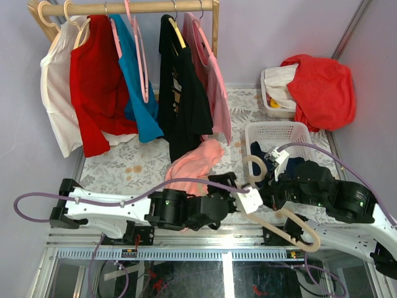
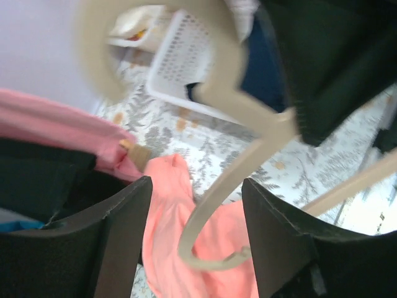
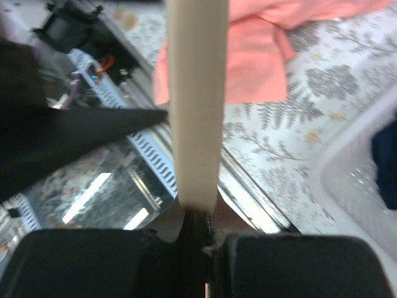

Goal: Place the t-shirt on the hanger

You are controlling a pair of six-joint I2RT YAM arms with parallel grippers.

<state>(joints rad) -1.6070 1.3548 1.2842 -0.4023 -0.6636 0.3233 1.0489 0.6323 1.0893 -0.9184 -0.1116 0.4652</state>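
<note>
Tightly pinched in right hand [image 3: 197, 217]: hanger [image 3: 193, 105]; t-shirt [image 1: 193, 162] nearby.

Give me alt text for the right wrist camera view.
The right gripper is shut on the cream hanger, which rises up the middle of the picture. Behind it, the salmon t-shirt lies crumpled on the fern-patterned table.

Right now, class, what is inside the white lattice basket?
Dark blue cloth shows inside the white lattice basket; the right arm covers its near part, hiding anything else.
</note>
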